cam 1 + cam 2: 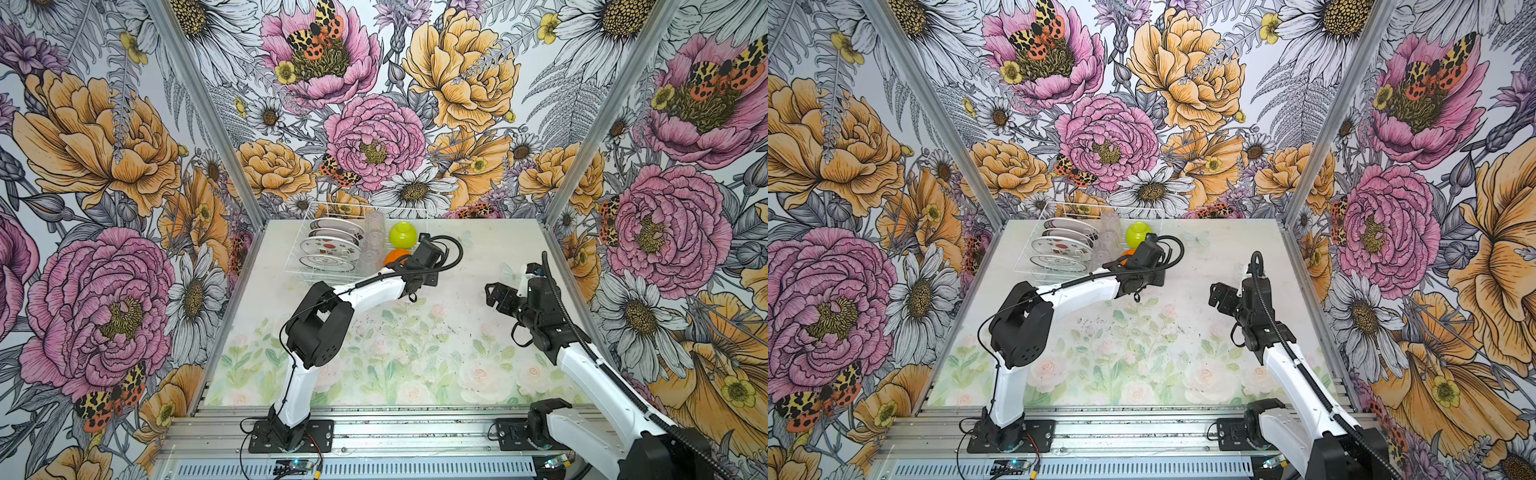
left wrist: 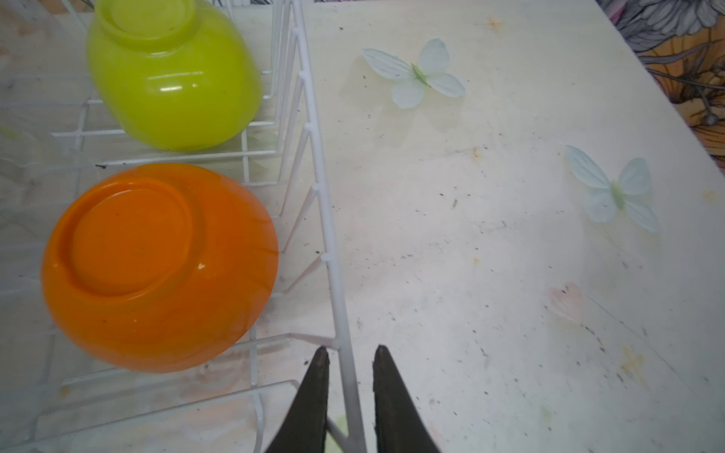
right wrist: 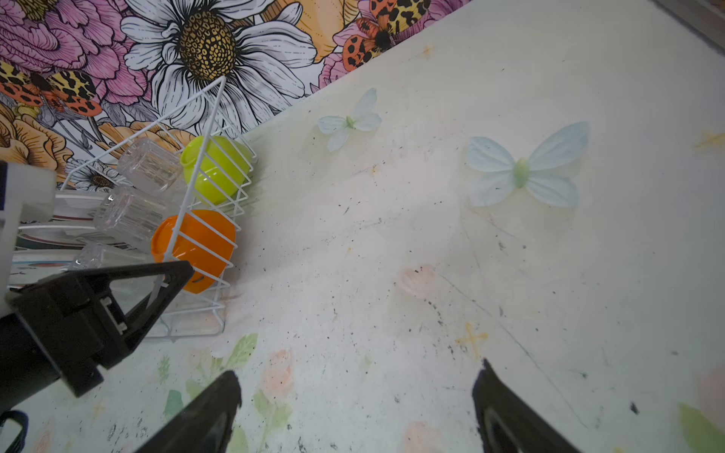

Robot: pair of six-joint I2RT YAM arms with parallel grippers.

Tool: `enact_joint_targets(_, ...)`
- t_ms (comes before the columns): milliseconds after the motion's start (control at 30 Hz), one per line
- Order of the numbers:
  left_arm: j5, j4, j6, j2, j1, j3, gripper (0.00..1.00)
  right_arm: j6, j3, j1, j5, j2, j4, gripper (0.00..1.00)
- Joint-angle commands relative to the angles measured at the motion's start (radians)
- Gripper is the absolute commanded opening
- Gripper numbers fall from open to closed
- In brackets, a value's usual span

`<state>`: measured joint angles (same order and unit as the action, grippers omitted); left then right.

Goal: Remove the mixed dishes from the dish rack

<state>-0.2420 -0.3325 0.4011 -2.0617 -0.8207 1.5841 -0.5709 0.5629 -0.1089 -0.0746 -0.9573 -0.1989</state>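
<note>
L claw (image 2: 350, 350) pinches rack (image 2: 316, 190) rim beside orange bowl (image 2: 157, 266), prob bracing it; R claw (image 3: 357, 370) wide, empty. Next: R reaches in.

Both top views: we look from high, down and forward over the pale floral-printed tabletop (image 1: 478, 253) (image 1: 1208, 257). Left wrist: close above the white wire dish rack (image 2: 316, 189). Right wrist: farther off, low, facing it (image 3: 199, 157); both share its glossy orange plastic bowl (image 2: 157, 266) (image 3: 212, 255).

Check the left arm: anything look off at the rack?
Yes. The left gripper has its fingers closed around the dish rack's rim wire beside the orange bowl, not on any dish.
</note>
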Motion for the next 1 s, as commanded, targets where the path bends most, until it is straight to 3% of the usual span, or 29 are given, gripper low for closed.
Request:
enact_joint_targets(0, 0.216, -0.021, 0.066, 0.033, -0.128, -0.053, 0.23, -0.032, -0.037, 0.05, -0.011, 0.047, -0.05, 0.94)
enact_joint_targets(167, 0.283, 0.064, 0.119, 0.081, -0.206, -0.126, 0.24, -0.065, -0.091, 0.117, -0.055, 0.106, -0.088, 0.94)
enact_joint_targets(300, 0.325, 0.068, 0.133, 0.061, -0.231, -0.091, 0.29, -0.078, -0.121, 0.136, -0.072, 0.126, -0.089, 0.93)
enact_joint_targets(433, 0.317, 0.078, 0.128, 0.082, -0.232, -0.088, 0.48, -0.085, -0.112, 0.14, -0.102, 0.124, -0.088, 0.92)
enact_joint_targets(600, 0.262, 0.079, 0.055, 0.176, -0.222, -0.097, 0.8, -0.093, -0.097, 0.138, -0.149, 0.129, -0.088, 0.92)
enact_joint_targets(767, 0.247, 0.085, 0.038, 0.335, -0.152, -0.152, 0.99, -0.11, -0.072, 0.13, -0.208, 0.131, -0.085, 0.92)
enact_joint_targets(967, 0.229, 0.064, 0.013, 0.497, -0.012, -0.247, 0.99, -0.118, -0.011, 0.067, -0.2, 0.097, -0.082, 0.92)
